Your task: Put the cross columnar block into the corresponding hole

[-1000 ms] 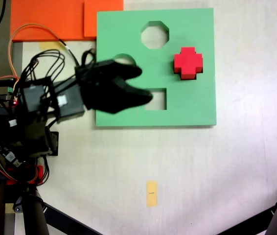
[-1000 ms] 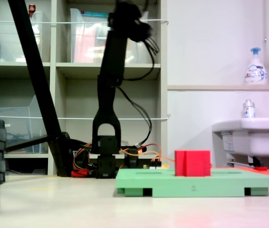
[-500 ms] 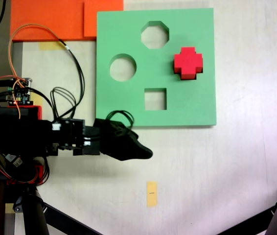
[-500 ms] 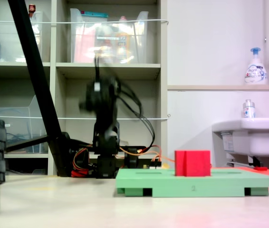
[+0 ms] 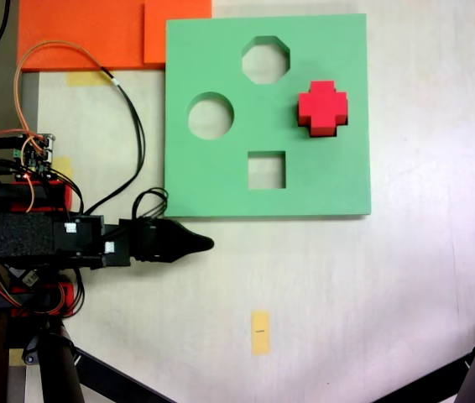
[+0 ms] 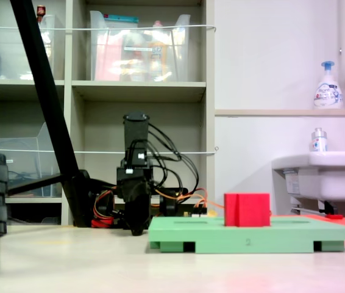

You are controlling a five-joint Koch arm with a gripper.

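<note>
The cross columnar block [image 5: 322, 108] stands in the board [image 5: 221, 185]; gripper [image 5: 200, 244] beside.

My gripper [image 5: 194, 243] lies low over the pale table [image 5: 405, 285], its dark tip pointing toward the first exterior view's right, jaws drawn together to a single point with nothing between them; it sits just below the lower left corner of the green board [image 5: 221, 180], apart from it. The cross columnar block [image 5: 322, 108] stands in the board's right part, seated in the corresponding hole [image 5: 331, 134], well apart from me; the octagonal cutout [image 5: 265, 60], the round cutout [image 5: 211, 116] and the square cutout [image 5: 266, 170] stand bare. An orange sheet [image 5: 86, 34] lies at the top left; a small yellow tag [image 5: 259, 332] lies below me.
</note>
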